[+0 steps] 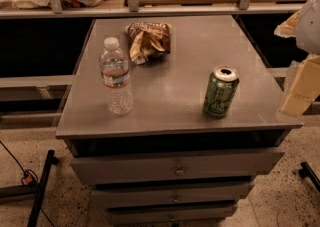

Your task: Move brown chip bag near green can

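crumpled brown chip bag (148, 41), gripper (299, 93) at right edge

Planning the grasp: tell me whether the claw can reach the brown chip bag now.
Probably yes: the brown chip bag lies uncovered at the back of the table; the claw hangs at the right edge, with only the green can near its path.

One high front cam, down onto cabinet top (175, 96), tool (300, 90) close at rt edge
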`<state>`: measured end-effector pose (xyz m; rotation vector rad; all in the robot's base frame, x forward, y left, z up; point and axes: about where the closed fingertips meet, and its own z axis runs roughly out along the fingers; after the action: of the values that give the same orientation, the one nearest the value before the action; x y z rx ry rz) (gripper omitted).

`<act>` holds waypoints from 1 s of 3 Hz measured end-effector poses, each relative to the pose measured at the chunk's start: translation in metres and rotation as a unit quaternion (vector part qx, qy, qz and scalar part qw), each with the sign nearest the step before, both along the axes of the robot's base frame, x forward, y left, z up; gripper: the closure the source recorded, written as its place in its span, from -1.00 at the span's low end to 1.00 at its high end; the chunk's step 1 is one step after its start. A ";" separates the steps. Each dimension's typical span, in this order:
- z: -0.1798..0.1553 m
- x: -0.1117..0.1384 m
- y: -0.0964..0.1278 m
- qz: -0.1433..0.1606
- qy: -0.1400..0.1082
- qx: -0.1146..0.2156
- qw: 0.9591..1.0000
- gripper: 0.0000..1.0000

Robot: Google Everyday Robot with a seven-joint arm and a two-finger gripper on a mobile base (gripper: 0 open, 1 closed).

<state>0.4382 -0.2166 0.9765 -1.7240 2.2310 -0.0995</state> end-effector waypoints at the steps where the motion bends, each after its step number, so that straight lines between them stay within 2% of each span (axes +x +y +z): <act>1: 0.003 0.008 0.003 0.003 -0.007 0.003 1.000 -1.00; 2: 0.006 0.038 0.009 0.008 -0.011 0.014 1.000 -1.00; 3: 0.011 0.093 0.032 0.013 -0.021 0.040 0.999 -1.00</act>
<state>0.5308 -0.1849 0.9871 -1.6928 2.1518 -0.0399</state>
